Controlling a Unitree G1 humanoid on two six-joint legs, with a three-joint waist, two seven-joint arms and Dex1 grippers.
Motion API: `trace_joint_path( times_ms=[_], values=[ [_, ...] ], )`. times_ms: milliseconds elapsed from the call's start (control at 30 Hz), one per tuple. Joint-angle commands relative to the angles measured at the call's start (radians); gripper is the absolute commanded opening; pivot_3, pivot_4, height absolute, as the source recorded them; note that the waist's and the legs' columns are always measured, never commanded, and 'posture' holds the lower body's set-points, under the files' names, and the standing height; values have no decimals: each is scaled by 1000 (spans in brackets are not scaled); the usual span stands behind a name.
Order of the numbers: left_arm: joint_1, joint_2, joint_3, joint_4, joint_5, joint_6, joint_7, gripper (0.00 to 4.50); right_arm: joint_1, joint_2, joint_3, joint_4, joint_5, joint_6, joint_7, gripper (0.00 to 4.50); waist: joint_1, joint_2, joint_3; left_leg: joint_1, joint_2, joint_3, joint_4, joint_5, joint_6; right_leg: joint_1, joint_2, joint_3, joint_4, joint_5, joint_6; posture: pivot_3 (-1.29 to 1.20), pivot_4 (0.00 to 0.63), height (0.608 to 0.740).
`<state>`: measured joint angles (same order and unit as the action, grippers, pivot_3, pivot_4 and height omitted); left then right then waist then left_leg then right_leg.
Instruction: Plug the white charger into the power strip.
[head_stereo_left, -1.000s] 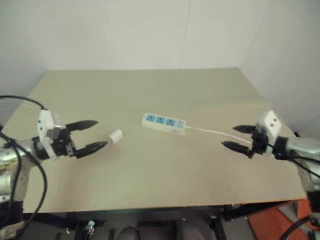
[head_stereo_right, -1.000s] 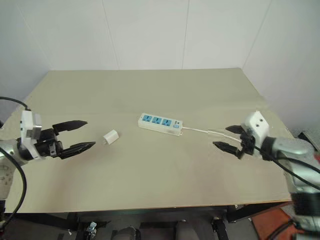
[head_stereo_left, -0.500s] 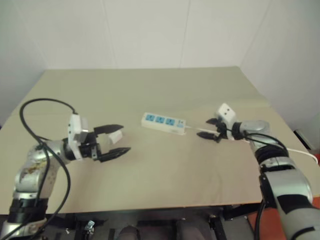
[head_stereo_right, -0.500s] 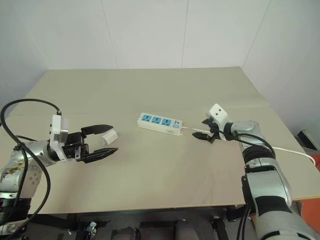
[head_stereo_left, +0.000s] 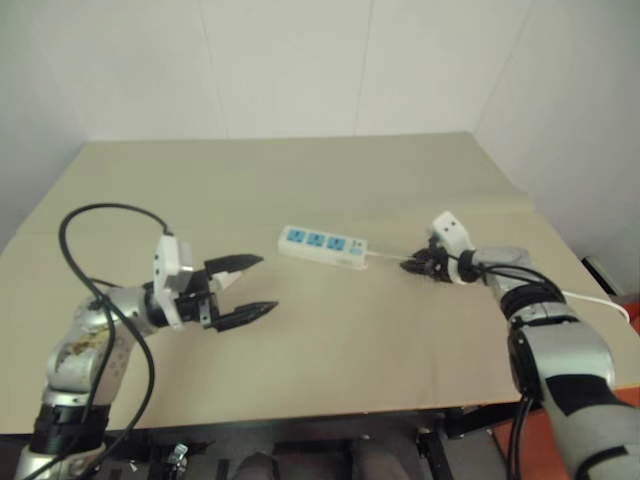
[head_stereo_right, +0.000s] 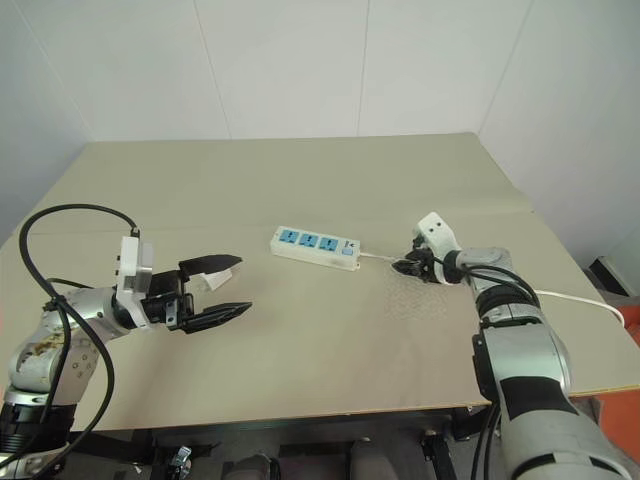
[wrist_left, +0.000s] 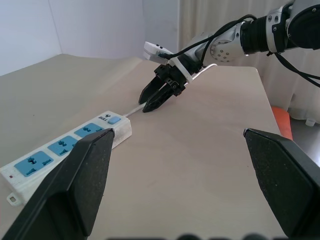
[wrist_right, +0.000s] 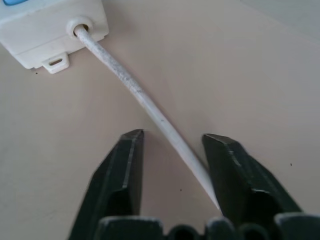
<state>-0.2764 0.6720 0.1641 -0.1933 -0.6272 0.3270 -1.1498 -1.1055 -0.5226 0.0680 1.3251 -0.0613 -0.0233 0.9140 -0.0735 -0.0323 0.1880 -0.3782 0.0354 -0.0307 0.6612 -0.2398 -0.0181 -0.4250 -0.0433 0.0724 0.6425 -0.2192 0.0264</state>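
My right gripper (wrist_right: 172, 150) straddles the thin cord (wrist_right: 135, 90) just beside the end of the power strip (head_stereo_left: 322, 245), fingers narrowed around it but with gaps either side. My left gripper (head_stereo_right: 232, 285) hovers wide open, the white charger (head_stereo_right: 231, 263) by its upper fingertip, strip mid-table.

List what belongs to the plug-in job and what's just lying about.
Job: white charger, power strip, its cord, left tool, right tool.
Not the job: table, black cable looping off the left arm.

Bare table (head_stereo_right: 330, 340) surrounds the power strip (head_stereo_right: 315, 245).
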Motion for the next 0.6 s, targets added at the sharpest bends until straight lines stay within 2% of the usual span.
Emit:
trace_joint_path(
  times_ms=[33,133,300,400,533,600],
  values=[
    [-17,2,4,-16,-5,-15,0,4500,-21,-6,-10,-9,-16,3,16,983,0,0,0,0,0,0,0,0,0,0,0,0,0,0,0,0,150,740],
    [-20,-6,-4,-9,3,-22,4,4500,-18,-9,-12,-14,-20,-6,38,45,0,0,0,0,0,0,0,0,0,0,0,0,0,0,0,0,150,740],
    [-28,-18,-19,-2,8,-24,5,4500,-7,-20,-9,-39,-32,-48,44,6,-1,0,0,0,0,0,0,0,0,0,0,0,0,0,0,0,150,740],
    [-38,-12,-18,7,11,-24,-1,4500,39,-37,-24,-113,-6,-91,128,6,1,0,0,0,0,0,0,0,0,0,0,0,0,0,0,0,150,740],
    [-39,-1,-8,13,9,-21,-9,4500,179,-72,-27,-323,27,-95,216,6,3,0,0,-1,0,0,0,0,0,0,0,0,-1,0,0,0,150,740],
    [-38,5,-10,18,12,-20,-13,4500,330,-116,-52,-571,80,-17,245,6,6,0,0,-1,0,0,0,0,0,0,0,0,-1,0,1,0,150,740]
  ],
)
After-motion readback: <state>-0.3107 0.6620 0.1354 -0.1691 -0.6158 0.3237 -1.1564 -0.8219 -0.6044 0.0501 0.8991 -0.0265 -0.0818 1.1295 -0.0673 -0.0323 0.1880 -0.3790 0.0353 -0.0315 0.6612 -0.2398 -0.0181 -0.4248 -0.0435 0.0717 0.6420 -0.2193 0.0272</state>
